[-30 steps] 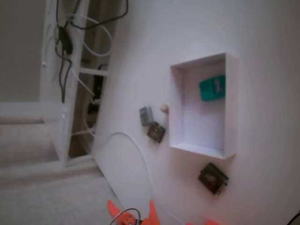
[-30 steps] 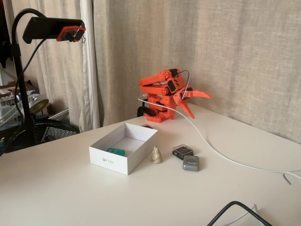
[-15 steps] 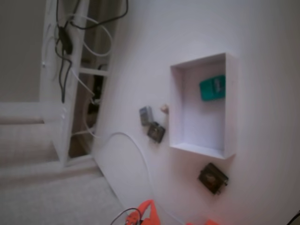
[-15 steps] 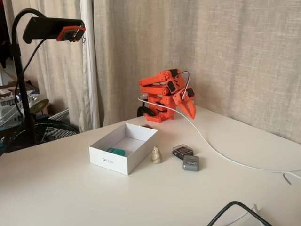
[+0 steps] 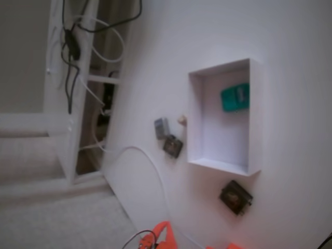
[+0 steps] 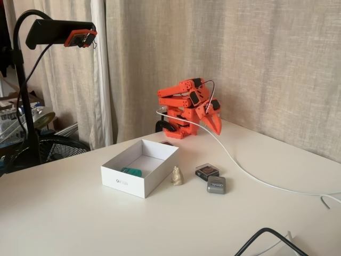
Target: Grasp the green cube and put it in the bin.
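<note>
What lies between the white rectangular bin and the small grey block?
A small beige figurine stands between the white rectangular bin and the small grey block, seen in both fixed views.

The bench (image 5: pixel 290 171) is seen steeply from above in one fixed view; in the other it is viewed from the side, farther back. The bin (image 5: pixel 223 116) (image 6: pixel 139 167) is shared by both.

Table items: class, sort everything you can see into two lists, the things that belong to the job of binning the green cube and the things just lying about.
Part of the job:
green cube, already lying inside the bin
bin
gripper, folded back by the arm's base, shut

Just lying about:
two dark blocks
small grey block
small beige figure
white cable
</note>
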